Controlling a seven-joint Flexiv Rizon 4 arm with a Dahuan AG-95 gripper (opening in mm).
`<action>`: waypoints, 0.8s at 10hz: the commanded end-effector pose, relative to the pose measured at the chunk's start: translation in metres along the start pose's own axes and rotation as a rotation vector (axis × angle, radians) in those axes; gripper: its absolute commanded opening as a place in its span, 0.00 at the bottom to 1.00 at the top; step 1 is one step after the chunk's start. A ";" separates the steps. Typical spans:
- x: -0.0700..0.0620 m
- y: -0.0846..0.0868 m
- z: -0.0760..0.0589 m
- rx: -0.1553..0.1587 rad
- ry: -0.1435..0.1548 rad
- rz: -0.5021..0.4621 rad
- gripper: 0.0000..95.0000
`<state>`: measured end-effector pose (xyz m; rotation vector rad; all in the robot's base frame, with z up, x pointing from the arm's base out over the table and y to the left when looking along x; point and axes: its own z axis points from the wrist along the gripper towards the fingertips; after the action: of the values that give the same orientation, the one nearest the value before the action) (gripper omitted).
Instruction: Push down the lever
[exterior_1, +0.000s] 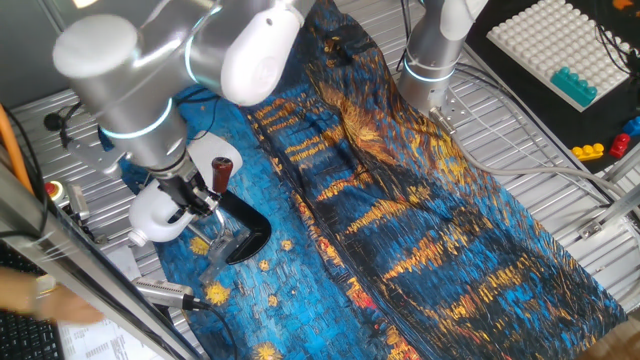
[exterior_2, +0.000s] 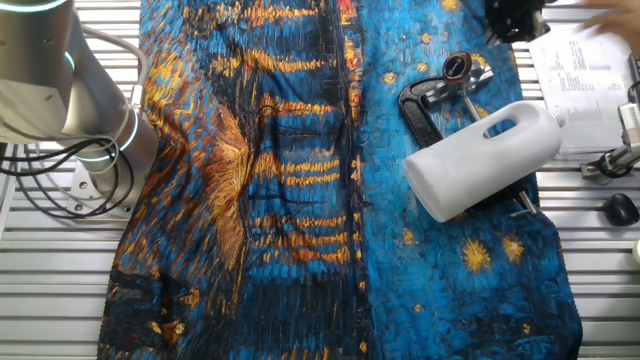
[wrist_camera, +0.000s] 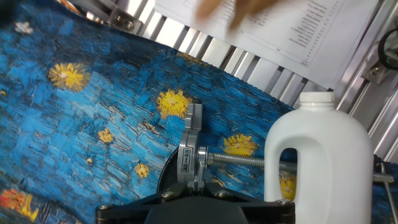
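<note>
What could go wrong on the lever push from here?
1. The knob is small, round and glossy, so the gripper may slide off it and hit the white jug instead.
2. The device rests on a wrinkled cloth, so a downward push could shift or tip it.
3. The hand view shows the jug and a threaded rod but no knob, so alignment can't be checked there.
</note>
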<state>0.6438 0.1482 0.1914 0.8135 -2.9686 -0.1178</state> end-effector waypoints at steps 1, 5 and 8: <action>0.001 0.001 -0.001 0.027 -0.011 -0.014 0.00; 0.001 0.001 -0.001 0.046 0.010 -0.019 0.00; 0.001 0.001 -0.001 0.058 0.017 -0.029 0.00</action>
<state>0.6462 0.1500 0.1927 0.8650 -2.9436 -0.0296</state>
